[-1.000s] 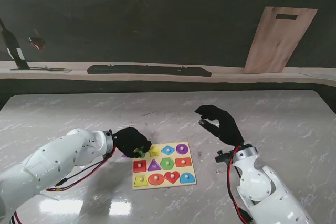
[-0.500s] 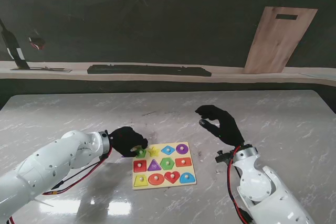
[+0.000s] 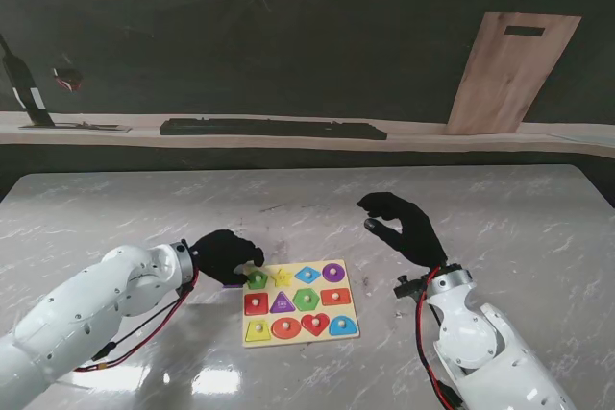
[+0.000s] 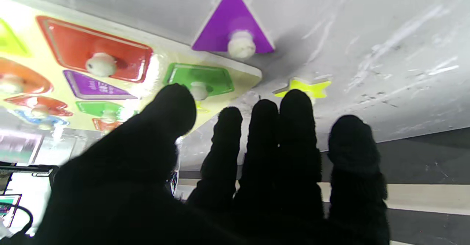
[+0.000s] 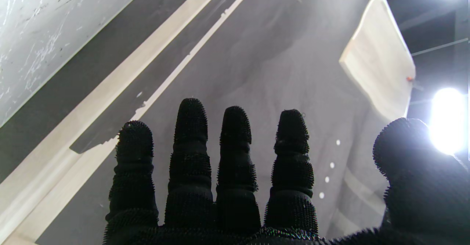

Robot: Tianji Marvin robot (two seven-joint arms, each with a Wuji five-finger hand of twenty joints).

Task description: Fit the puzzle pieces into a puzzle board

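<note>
Stand view: your left hand has eased back only slightly since a second ago, still at the puzzle board's top-left corner, fingers loose and empty, leaving the green hexagon piece seated in its corner slot. Left wrist view: a purple triangle piece and yellow star piece lie off the board on the marble table, so fitting isn't finished. Right wrist view: your right hand hovers spread, holding nothing, clear of everything.

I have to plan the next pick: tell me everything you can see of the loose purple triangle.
The purple triangle is a flat, glossy piece with a pale round knob at its middle. It lies flat on the marble table, just off the puzzle board's corner near the green piece. Nothing grips it; the left hand is apart from it, fingers spread.
</note>
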